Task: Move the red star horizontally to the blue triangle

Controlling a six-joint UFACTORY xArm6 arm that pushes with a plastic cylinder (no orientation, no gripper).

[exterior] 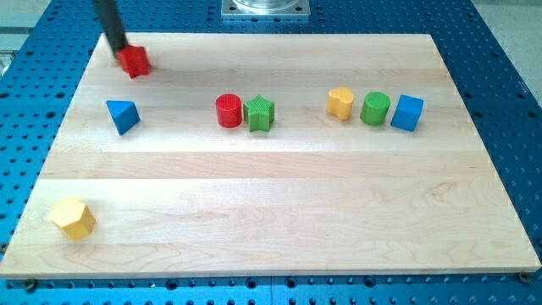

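Observation:
The red star (pixel 135 61) lies near the top left corner of the wooden board (pixel 271 212). My tip (pixel 119 50) touches the star's upper left side, with the dark rod rising to the view's top. The blue triangle (pixel 123 115) lies below the star, slightly to its left, apart from it.
A red cylinder (pixel 228 110) and a green star (pixel 259 113) touch each other at the middle. A yellow block (pixel 340 102), a green cylinder (pixel 375 108) and a blue cube (pixel 407 113) stand in a row at the right. A yellow hexagon (pixel 73 218) lies at the bottom left.

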